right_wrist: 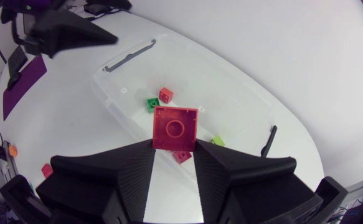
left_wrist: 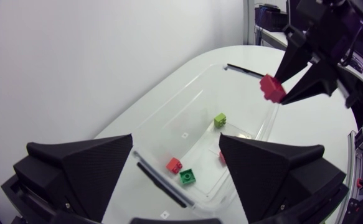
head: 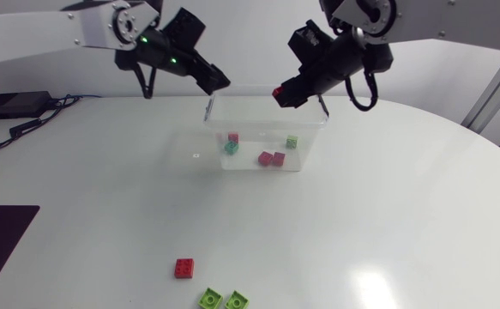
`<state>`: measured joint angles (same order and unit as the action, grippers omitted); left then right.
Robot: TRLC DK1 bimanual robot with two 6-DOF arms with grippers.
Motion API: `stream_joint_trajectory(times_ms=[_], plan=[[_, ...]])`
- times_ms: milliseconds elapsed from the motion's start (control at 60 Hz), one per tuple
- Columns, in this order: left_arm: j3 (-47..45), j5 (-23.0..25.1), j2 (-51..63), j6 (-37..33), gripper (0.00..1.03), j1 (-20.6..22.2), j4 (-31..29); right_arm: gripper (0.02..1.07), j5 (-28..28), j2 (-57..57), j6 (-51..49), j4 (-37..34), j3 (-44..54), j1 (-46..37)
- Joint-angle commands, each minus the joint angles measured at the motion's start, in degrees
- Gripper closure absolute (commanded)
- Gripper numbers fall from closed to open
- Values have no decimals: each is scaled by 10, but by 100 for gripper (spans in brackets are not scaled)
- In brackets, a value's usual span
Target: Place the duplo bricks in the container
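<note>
Brick: red brick (right_wrist: pixel 175 127), probably light, stiff and slick; best pinched on flat sides, hanging above the container (head: pixel 258 120).
Right gripper (right_wrist: pixel 174 149): clamped on it.
Left gripper (left_wrist: pixel 176 143): fingers apart, empty, over the container's end.
Loose bricks (head: pixel 183 268): well apart from container.

Open left gripper (left_wrist: pixel 176 148) above a clear container (left_wrist: pixel 182 94) holding red and green bricks (left_wrist: pixel 174 164); right gripper (left_wrist: pixel 282 91) pinches a red brick (left_wrist: pixel 271 87) over it.
</note>
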<state>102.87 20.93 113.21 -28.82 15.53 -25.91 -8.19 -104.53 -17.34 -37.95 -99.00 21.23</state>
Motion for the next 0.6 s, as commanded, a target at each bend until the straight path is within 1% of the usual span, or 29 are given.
stream_joint_trajectory(times_ms=[0, 83, 167, 283, 367, 400, 417, 483, 567, 583], plan=[[-2, -3, -54, 8, 5, -23, -16, 84, -3, -45, 13, 4, -38, -8], [-21, -5, -79, -11, 5, -45, -49, 84, -3, -76, 17, 4, -70, -11], [-55, -10, -110, -30, 5, -61, -67, 84, -3, -104, 19, 1, -101, -18], [-99, -21, -152, -53, 5, -77, -91, 83, -2, -138, 19, -12, -138, -28], [-123, -26, -175, -67, 5, -86, -123, 82, 2, -154, 18, -13, -153, -33], [-137, -34, -186, -74, 5, -87, -134, 82, 6, -161, 18, -15, -157, -35], [-149, -39, -194, -80, 5, -89, -140, 79, 10, -165, 19, -16, -161, -36], [-174, -41, -212, -81, 5, -94, -150, 60, 13, -178, 19, -26, -173, -37], [-218, -59, -241, -87, 5, -94, -157, 33, 21, -188, 18, -28, -178, -39], [-219, -59, -241, -87, 5, -94, -157, 31, 22, -189, 18, -28, -178, -39]])
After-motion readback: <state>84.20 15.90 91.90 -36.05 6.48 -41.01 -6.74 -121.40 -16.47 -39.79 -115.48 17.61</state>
